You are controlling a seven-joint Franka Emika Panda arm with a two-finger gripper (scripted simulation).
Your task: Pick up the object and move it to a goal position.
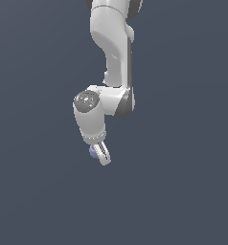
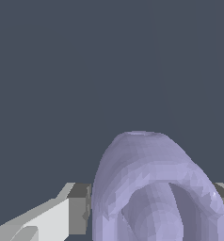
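Observation:
The object [image 1: 93, 151] is a small pale lavender rounded piece, showing just behind the white fingers in the exterior view. My gripper [image 1: 102, 155] hangs tilted below the white arm, shut on the object. In the wrist view the object [image 2: 156, 188] fills the lower middle, a ridged lavender dome pinched between the two grey finger pads [image 2: 78, 207]. My gripper [image 2: 154, 207] holds it against plain dark grey background.
The white arm [image 1: 113, 52] comes down from the top of the exterior view. Around it there is only a uniform dark grey-blue surface [image 1: 183, 167].

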